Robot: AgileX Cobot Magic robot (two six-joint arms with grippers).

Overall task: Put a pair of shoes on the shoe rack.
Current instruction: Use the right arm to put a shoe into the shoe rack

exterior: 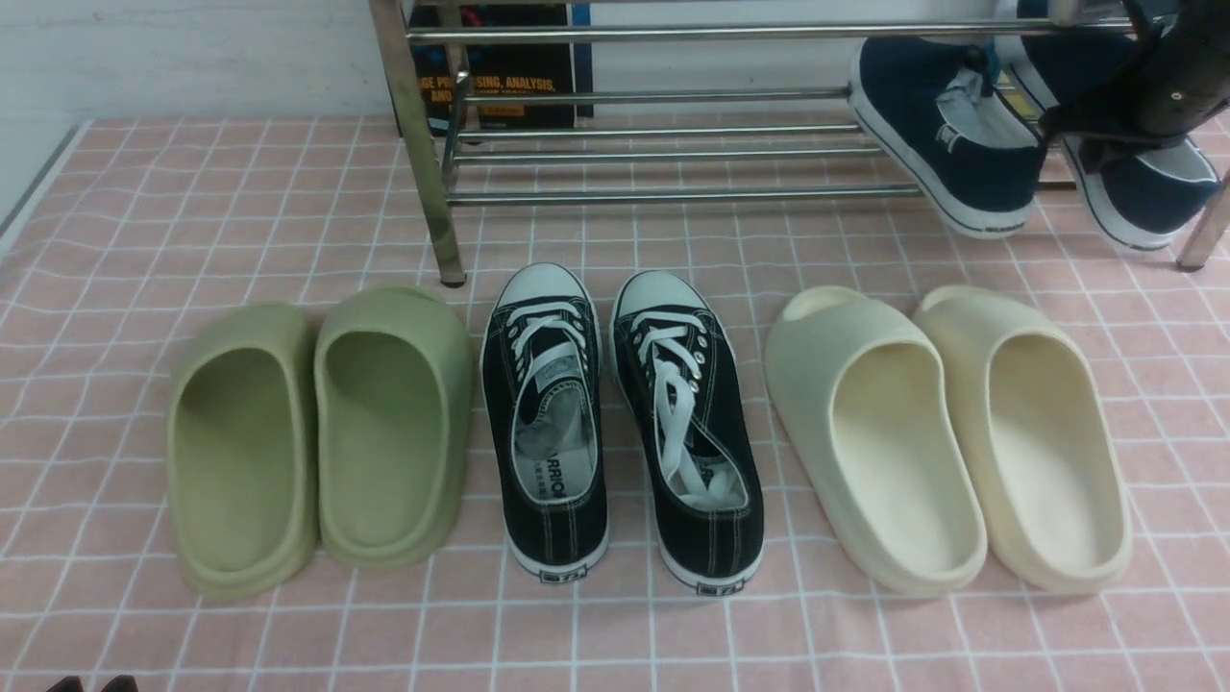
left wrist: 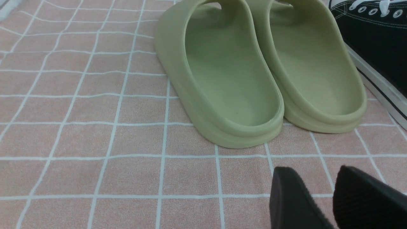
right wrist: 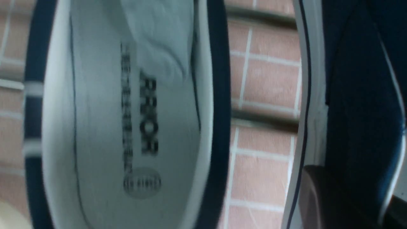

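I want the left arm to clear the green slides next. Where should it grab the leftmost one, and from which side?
The leftmost green slide lies flat, sole down, its twin touching its right wall. So probably pinch the free left wall near the heel, coming straight down: one finger in the open footbed, one outside.

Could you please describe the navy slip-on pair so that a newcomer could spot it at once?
Find the chrome shoe rack at the back of the pink checked cloth and follow its rails to the right end. The pair of shoes is tilted there: dark navy, laceless, white-soled, unlike the black lace-up sneakers, green slides and cream slides in front.
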